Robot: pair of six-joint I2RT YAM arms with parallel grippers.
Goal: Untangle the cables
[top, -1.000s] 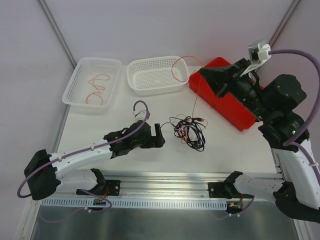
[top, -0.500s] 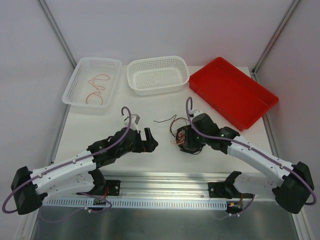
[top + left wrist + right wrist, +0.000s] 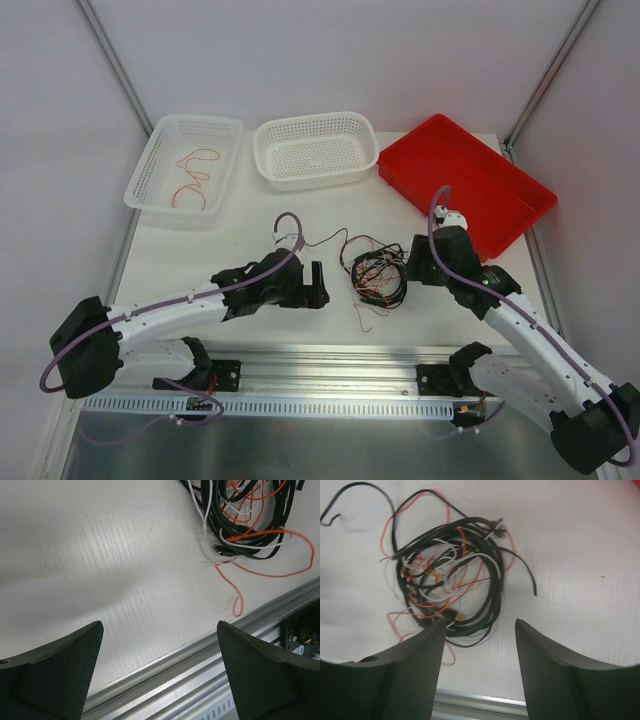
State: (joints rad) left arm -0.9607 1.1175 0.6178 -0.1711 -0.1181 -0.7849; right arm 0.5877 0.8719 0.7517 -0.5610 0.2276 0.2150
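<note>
White worktop [image 3: 200, 245] is occupied by the cables [image 3: 378, 272], tangled between left jaws and right jaws. Both are held spread and empty, likely for picking strands.

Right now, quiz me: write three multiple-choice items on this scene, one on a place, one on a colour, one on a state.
1. The cable tangle lies: A. in the air; B. on the table between the left fingers and right fingers; C. off the table.
2. The wire in the left basket is: A. white; B. black; C. red-orange.
3. The right fingers are: A. apart, holding nothing; B. shut on the tangle; C. out of view.
1 B, the top view shows it between them. 2 C, its loops are red-orange. 3 A, the wrist view shows a bare gap.
</note>
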